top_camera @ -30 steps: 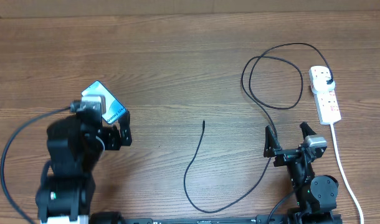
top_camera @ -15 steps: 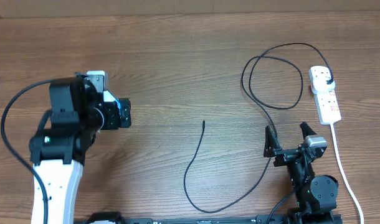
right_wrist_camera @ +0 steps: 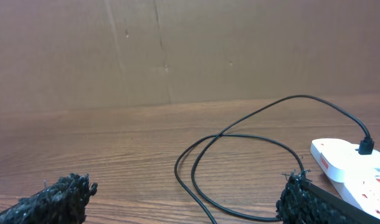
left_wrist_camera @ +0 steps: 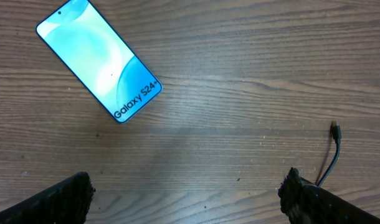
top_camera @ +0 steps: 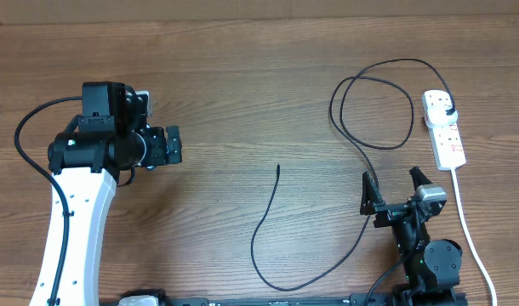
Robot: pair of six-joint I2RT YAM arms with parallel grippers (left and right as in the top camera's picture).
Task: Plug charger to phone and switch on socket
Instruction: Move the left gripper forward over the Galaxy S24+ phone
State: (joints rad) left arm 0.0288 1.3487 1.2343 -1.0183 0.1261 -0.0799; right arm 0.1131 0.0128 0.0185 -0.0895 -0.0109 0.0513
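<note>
The phone (left_wrist_camera: 98,59) lies flat on the wooden table with its light-blue screen lit, at the upper left of the left wrist view. In the overhead view my left arm hides it. My left gripper (top_camera: 169,146) (left_wrist_camera: 187,196) is open and empty, hovering near the phone. The charger cable (top_camera: 268,223) runs from its black plug in the socket (top_camera: 443,129), loops, and ends in a free connector tip (top_camera: 278,167) (left_wrist_camera: 334,129) mid-table. My right gripper (top_camera: 390,180) (right_wrist_camera: 184,193) is open and empty, low at the near right, facing the cable loop (right_wrist_camera: 240,140) and the socket (right_wrist_camera: 349,163).
The socket's white cord (top_camera: 465,223) runs down the right side past my right arm. A brown cardboard wall (right_wrist_camera: 177,50) stands at the table's far edge.
My left arm has swung toward the far side and turned, now covering the phone in the overhead view. The right arm, cable and socket have not moved.
</note>
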